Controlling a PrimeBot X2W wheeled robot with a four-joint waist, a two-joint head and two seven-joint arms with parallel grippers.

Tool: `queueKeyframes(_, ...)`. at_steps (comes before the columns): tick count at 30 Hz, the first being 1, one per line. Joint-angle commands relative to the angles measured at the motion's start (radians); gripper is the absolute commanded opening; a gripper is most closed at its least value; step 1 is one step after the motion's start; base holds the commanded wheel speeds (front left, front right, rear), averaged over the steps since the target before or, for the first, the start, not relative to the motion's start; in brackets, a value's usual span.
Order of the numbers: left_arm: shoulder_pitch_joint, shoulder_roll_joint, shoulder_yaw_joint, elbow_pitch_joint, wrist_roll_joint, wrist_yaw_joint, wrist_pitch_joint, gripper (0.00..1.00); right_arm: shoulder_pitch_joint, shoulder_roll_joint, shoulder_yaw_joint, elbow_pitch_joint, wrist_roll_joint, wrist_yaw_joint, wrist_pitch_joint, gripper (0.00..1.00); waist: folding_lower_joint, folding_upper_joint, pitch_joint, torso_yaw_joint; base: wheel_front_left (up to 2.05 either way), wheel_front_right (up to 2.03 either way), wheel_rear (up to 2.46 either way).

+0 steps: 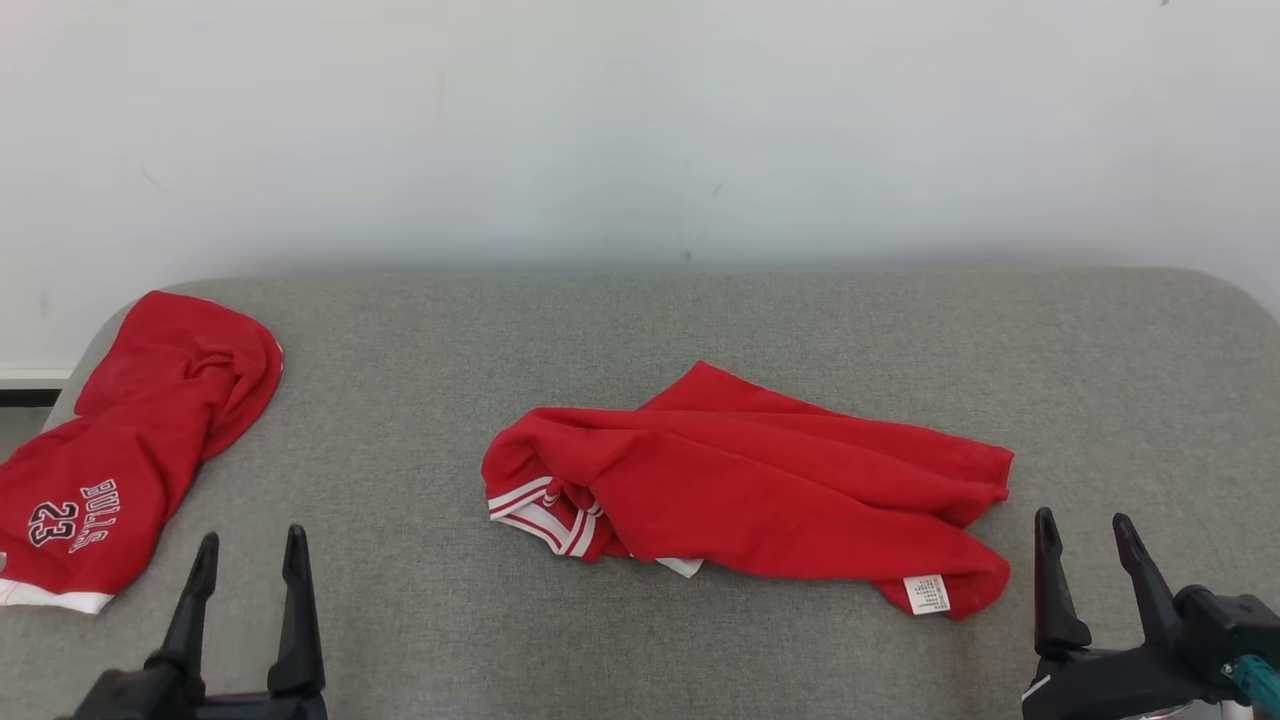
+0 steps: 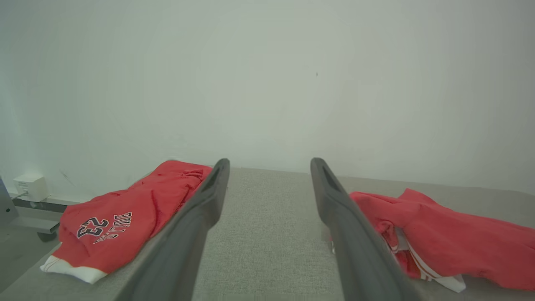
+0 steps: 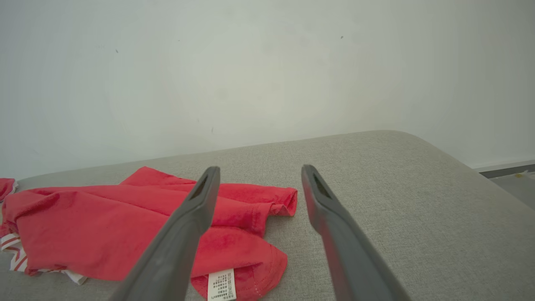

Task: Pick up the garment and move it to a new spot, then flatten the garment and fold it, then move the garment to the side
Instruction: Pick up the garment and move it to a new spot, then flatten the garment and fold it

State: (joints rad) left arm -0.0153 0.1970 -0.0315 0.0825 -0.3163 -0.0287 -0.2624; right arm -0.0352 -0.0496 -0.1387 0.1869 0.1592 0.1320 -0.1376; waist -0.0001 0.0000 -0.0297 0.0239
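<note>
A crumpled red garment point(image 1: 760, 480) with white-striped trim and a white label lies in the middle of the grey padded surface point(image 1: 640, 320). It also shows at the right of the left wrist view point(image 2: 451, 238) and at the left of the right wrist view point(image 3: 104, 221). My left gripper point(image 1: 250, 540) stands open at the lower left, apart from the cloth, with nothing between its fingers point(image 2: 269, 163). My right gripper point(image 1: 1084, 522) is open just right of the garment's labelled corner, holding nothing point(image 3: 260, 169).
A second red garment point(image 1: 140, 440) printed "BULLS 23" lies at the surface's left edge point(image 2: 125, 217). A white wall rises behind the surface. The surface's right end point(image 3: 418, 175) is rounded, with floor beyond. A small white box point(image 2: 29, 187) sits by the wall at the left.
</note>
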Motion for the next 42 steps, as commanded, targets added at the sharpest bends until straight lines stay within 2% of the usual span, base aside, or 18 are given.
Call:
queueKeyframes(1,0.026,-0.006,0.014,-0.007,0.014,-0.01,-0.004,1.0,0.012,-0.001,0.004,-0.003,0.002,-0.003,0.002,1.0,0.0001,0.0,-0.001,0.002,0.0,0.0,0.0)
queueKeyframes(9,0.088,-0.051,0.086,-0.042,0.072,-0.041,-0.004,1.0,0.022,-0.001,0.016,-0.004,0.012,-0.003,-0.002,1.0,0.0001,0.0,0.001,0.006,0.0,0.0,0.0)
queueKeyframes(23,0.096,-0.099,0.118,-0.027,0.124,-0.077,-0.004,1.0,0.018,-0.001,0.025,0.003,0.015,-0.003,0.001,1.0,0.0001,0.0,0.008,0.0,0.0,0.0,0.0)
queueKeyframes(27,0.068,-0.107,0.092,0.008,0.114,-0.091,-0.004,1.0,0.011,-0.001,0.027,0.006,0.016,-0.003,-0.001,1.0,0.0001,0.0,0.017,-0.012,0.0,0.0,0.0)
queueKeyframes(33,0.026,-0.114,-0.001,0.087,0.124,-0.1,-0.004,1.0,0.002,-0.001,0.034,0.003,0.016,-0.003,0.003,1.0,0.0001,0.0,0.038,-0.041,0.0,0.0,0.0)
queueKeyframes(42,-0.094,-0.109,-0.153,0.242,0.088,-0.101,-0.004,1.0,-0.031,-0.001,0.041,0.007,0.022,-0.003,-0.006,1.0,0.0001,0.0,0.106,-0.122,0.0,0.0,0.0)
